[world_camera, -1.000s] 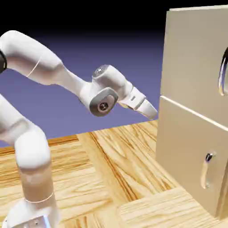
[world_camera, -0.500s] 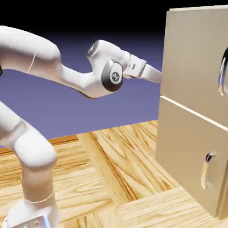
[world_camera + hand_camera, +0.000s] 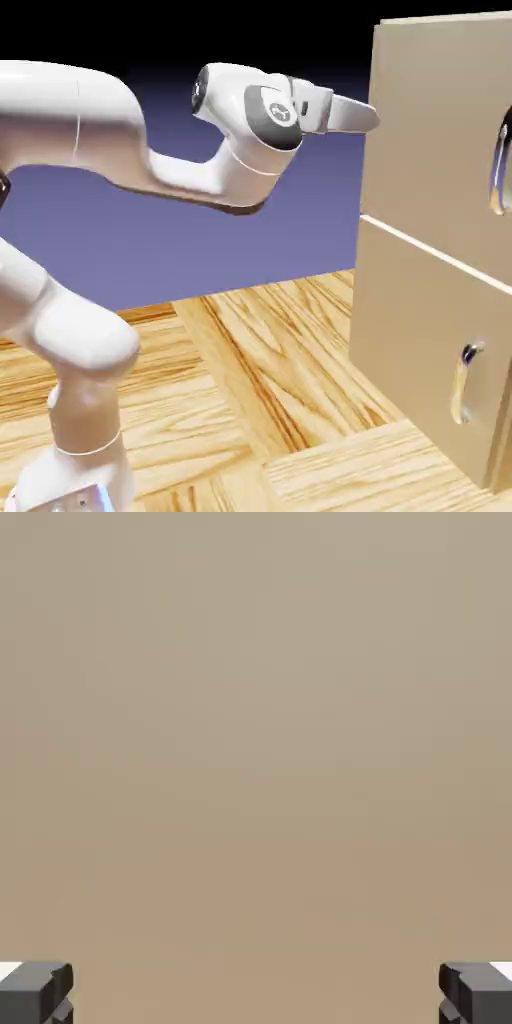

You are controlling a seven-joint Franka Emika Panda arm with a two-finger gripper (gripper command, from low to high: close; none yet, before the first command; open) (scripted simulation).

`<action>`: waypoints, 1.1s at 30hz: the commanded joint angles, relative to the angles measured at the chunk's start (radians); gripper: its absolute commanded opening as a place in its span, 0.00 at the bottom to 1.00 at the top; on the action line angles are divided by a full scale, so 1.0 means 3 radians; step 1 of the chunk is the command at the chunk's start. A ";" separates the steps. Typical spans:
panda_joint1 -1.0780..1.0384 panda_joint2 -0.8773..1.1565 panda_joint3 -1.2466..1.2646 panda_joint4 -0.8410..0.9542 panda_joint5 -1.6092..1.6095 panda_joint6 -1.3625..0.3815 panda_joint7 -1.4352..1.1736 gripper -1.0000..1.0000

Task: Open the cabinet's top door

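Filling the upper right of the exterior view, the top door [image 3: 440,140] lies closed above the lower panel [image 3: 425,340], its curved silver handle [image 3: 501,165] at the right edge. A smaller handle [image 3: 464,383] shows at lower right. The gripper [image 3: 374,118] points rightward at upper right, overlapping the door's left edge; whether it touches, I cannot tell. Its fingertips [image 3: 45,992] stand wide apart at the hand view's bottom corners, with plain beige surface [image 3: 256,762] beyond. The white arm [image 3: 80,115] spans the left, above wood flooring [image 3: 240,400].

The cabinet [image 3: 425,130] is showing plain beige; its handles [image 3: 498,165] are gleaming silver; the arm [image 3: 70,110] is showing white; the counter [image 3: 230,400] is displaying golden-brown wood grain.
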 commanded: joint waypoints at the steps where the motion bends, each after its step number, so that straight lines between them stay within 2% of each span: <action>1: 0.0056 -0.0014 -0.0063 0.0048 -0.0145 0.0009 0.0108 0.50; 33: 0.1836 -0.0453 -0.2071 0.1576 -0.4786 0.0303 0.3553 0.50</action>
